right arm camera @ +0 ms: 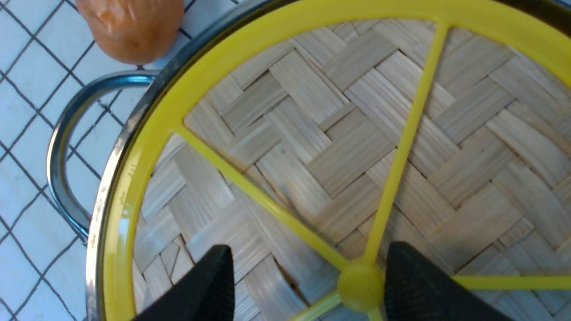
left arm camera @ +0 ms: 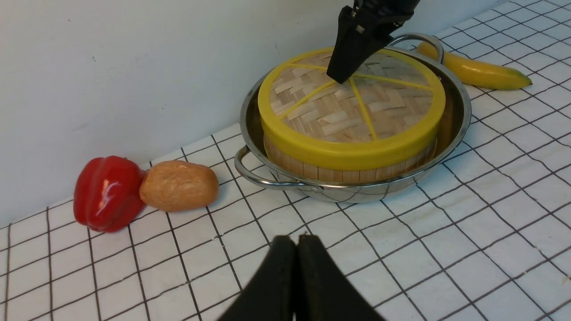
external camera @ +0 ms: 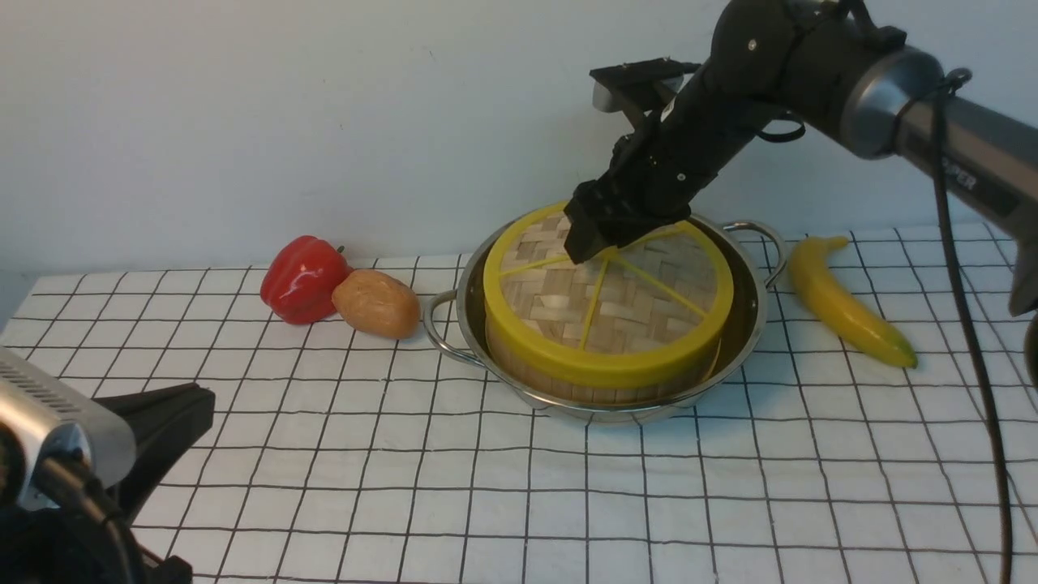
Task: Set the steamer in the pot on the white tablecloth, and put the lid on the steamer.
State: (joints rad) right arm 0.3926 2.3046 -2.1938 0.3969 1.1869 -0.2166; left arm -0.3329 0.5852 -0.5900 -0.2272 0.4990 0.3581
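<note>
Lid point(external camera: 614, 302) covers the steamer point(external camera: 604, 384) inside the pot point(external camera: 632, 414); my right tool point(right arm camera: 308, 281) stands apart over it, my left tool point(left arm camera: 296, 276) together.

1. I see by soft, fairly even light in the front view; the white tablecloth point(external camera: 324, 454) looks bright without being washed out.
2. Small highlights gleam on the red pepper point(external camera: 304, 280) and along the steel rim of the pot point(external camera: 762, 316).
3. Shading under the pot is faint and soft-edged; I cannot tell exactly where the light comes from.
4. In my left wrist view the pincer point(left arm camera: 298, 236) is a dark, blurred shape up close, while the cloth's grid reads clearly.
5. My right wrist view has a bluish cast on the cloth, glare spots on the lid's yellow rim point(right arm camera: 129, 196), and crisp weave.
</note>
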